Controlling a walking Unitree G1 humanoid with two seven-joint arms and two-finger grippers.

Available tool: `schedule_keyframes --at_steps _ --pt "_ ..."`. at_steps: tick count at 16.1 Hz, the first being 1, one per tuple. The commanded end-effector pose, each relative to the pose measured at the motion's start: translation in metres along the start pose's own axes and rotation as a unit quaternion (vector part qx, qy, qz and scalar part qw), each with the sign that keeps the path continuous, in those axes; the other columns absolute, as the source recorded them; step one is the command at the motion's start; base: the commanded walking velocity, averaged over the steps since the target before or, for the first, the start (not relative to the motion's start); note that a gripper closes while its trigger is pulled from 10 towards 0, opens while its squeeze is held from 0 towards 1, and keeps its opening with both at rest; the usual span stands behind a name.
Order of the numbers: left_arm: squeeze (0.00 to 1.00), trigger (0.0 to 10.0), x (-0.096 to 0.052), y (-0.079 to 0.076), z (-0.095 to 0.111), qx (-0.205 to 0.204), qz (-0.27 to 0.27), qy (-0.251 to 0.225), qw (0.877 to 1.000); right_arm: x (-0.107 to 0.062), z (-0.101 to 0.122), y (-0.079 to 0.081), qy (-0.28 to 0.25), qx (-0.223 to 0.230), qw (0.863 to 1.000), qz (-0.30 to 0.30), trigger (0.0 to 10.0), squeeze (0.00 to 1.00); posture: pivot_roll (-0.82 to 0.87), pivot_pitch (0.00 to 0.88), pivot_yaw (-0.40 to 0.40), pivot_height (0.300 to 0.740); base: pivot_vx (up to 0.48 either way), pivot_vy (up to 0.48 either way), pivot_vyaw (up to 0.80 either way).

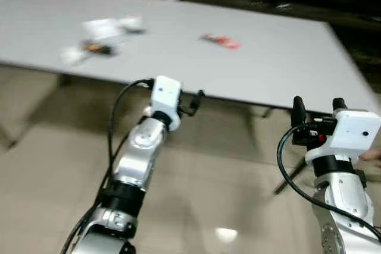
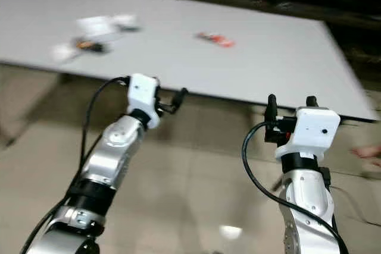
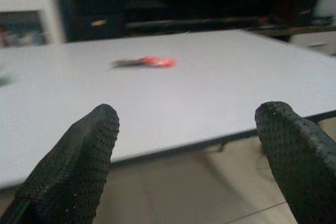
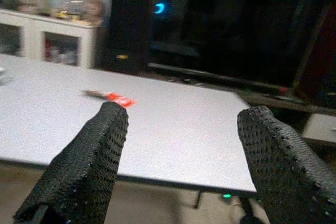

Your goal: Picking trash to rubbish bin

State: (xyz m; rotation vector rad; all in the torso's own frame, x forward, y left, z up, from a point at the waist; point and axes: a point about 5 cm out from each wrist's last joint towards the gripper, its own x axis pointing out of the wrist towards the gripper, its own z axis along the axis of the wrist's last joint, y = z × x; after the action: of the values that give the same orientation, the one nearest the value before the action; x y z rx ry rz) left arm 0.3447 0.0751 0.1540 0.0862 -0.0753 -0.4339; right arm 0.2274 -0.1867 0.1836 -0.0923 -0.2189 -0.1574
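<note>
Nearest the head cam: my two silver forearms, both raised over the tiled floor, short of the tabletop edge. Left tool sits above tabletop height, just in front of the near edge; its wrist view shows both black fingers spread wide, nothing between them. Right tool is further to the right, near the tabletop's right corner; fingers likewise parted and empty.

Task item: red wrapper, lying flat on the tabletop, roughly mid-depth, well apart from both tools. It lies ahead of the left tool and slightly to its right; from the right tool it is ahead and clearly off to the left. Long axis runs approx. across my view, tilted a little, so it is nearly crosswise to the left tool's line of approach. Judgement: left arm is nearer and better aligned; reach fwd over the edge, w/ fingers straddling the short width.

Other litter: white crumpled scraps and a small dark-and-orange piece toward the far left of the tabletop, blurred, type not determinable. A person's fingertips show at the right edge, near the right arm. No bin located in these views. Nothing picked yet.
</note>
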Motion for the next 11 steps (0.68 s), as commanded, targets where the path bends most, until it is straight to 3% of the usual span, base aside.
schedule_keyframes --at_steps 1,11 --pt "0.00 10.0 0.0014 -0.0048 0.0017 0.005 -0.009 0.000 1.000 0.0011 0.0020 -0.0043 -0.004 -0.005 1.000 -0.008 10.0 0.00 0.14 0.055 -0.085 0.740 0.472 0.000 0.00" --pt "0.00 10.0 0.0017 -0.0027 0.0023 0.005 -0.003 0.003 1.000 0.0036 0.0015 -0.0012 -0.002 -0.006 1.000 0.011 10.0 0.00 0.14 0.061 -0.085 0.740 0.472 0.000 0.00"
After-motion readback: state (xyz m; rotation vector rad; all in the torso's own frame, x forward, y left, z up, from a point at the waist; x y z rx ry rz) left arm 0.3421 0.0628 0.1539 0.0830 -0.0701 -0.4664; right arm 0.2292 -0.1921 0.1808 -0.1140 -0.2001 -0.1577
